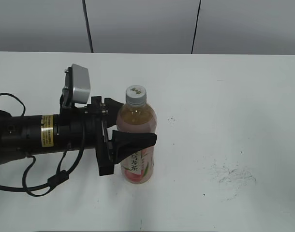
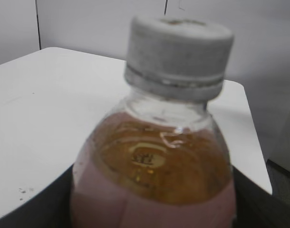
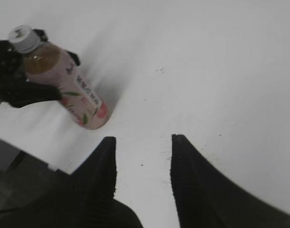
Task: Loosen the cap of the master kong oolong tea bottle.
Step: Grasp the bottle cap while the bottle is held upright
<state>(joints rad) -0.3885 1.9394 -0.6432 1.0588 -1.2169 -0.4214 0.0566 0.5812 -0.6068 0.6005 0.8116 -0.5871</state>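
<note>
The master kong oolong tea bottle [image 1: 136, 117] stands upright on the white table [image 1: 225, 96], with amber tea, a pink peach label and the white-grey cap [image 1: 136, 94] screwed on top. My left gripper [image 1: 137, 124] comes in from the left and is shut on the bottle's body, one finger in front and one behind. The left wrist view shows the bottle [image 2: 154, 161] and the cap [image 2: 178, 54] close up between the fingers [image 2: 152, 216]. My right gripper [image 3: 142, 142] is open and empty above the table, off to the side of the bottle [image 3: 76, 88] and the cap [image 3: 22, 38].
The left arm and its cables [image 1: 41, 179] lie across the table's left side. Small dark scuff marks [image 1: 234, 176] dot the table at the right. A grey panelled wall [image 1: 147, 24] stands behind the table's far edge.
</note>
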